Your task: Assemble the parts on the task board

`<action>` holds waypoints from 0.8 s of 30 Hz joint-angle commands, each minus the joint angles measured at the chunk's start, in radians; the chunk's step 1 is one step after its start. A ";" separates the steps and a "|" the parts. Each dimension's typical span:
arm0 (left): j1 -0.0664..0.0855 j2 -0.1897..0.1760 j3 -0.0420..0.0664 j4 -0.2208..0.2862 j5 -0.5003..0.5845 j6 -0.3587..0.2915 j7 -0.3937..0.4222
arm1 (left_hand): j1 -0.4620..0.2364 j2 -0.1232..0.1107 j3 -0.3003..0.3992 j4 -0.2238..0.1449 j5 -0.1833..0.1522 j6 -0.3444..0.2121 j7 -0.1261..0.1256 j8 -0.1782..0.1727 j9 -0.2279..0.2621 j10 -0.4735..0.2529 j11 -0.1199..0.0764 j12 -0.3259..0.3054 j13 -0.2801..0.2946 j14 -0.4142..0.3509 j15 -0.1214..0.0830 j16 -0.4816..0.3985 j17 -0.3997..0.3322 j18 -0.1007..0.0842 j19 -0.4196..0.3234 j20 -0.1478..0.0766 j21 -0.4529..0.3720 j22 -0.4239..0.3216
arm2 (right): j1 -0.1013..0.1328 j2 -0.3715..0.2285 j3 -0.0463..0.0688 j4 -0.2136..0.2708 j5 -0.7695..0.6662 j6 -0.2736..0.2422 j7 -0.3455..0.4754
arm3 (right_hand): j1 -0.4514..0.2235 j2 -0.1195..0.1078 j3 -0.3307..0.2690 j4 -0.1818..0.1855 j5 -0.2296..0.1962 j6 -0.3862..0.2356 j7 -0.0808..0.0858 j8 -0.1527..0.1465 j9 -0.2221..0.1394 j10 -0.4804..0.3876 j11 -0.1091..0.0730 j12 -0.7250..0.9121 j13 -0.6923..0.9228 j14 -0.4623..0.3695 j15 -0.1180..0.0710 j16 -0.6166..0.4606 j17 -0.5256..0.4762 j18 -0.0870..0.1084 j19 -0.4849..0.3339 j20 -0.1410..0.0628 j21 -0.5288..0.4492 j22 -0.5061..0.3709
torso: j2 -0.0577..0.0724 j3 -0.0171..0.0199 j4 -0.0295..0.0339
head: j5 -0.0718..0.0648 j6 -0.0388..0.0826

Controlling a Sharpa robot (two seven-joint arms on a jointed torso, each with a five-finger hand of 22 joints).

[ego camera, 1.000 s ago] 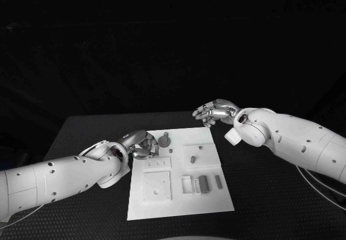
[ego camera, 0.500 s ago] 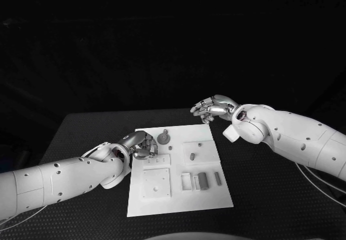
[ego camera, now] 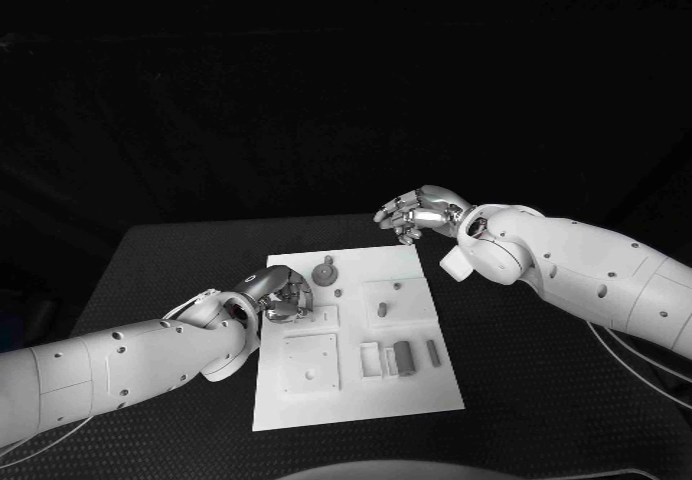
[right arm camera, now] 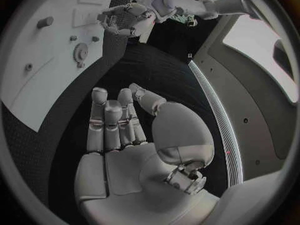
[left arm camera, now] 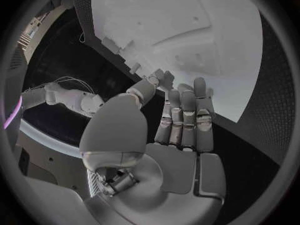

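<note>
My left hand (ego camera: pixel 283 293) hovers with fingers closed on a small part, just beside the round part (ego camera: pixel 329 273) at the far end of the board (ego camera: pixel 355 400), my right hand (ego camera: pixel 415 213) empty beyond it, so I judge I must next set the held part in the slotted plate below my left hand

I count one white rectangular task board (ego camera: pixel 355 400) on the black table (ego camera: pixel 548 380). On it I count at least six small grey parts: one round gear-like piece (ego camera: pixel 327 273), three short pegs (ego camera: pixel 382 311), one thick cylinder (ego camera: pixel 404 358), one slim bar (ego camera: pixel 433 352).
</note>
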 commanded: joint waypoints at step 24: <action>-0.024 0.035 0.002 -0.058 0.001 0.007 0.054 | 0.005 0.003 0.007 0.001 0.003 0.010 0.003 0.018 0.034 0.008 0.002 0.005 0.002 0.008 -0.001 0.003 -0.001 -0.008 0.009 0.001 -0.007 0.002 | 0.000 0.002 0.001 0.013 -0.018 -0.015 0.015 | 0.004 -0.010 -0.005 -0.001 0.004 -0.001 0.006 -0.005 -0.002 0.002 -0.001 0.003 -0.003 0.009 -0.001 -0.004 -0.003 0.021 0.004 -0.002 0.003 0.013 | 0.000 -0.0002 -0.0004 | -0.014 -0.004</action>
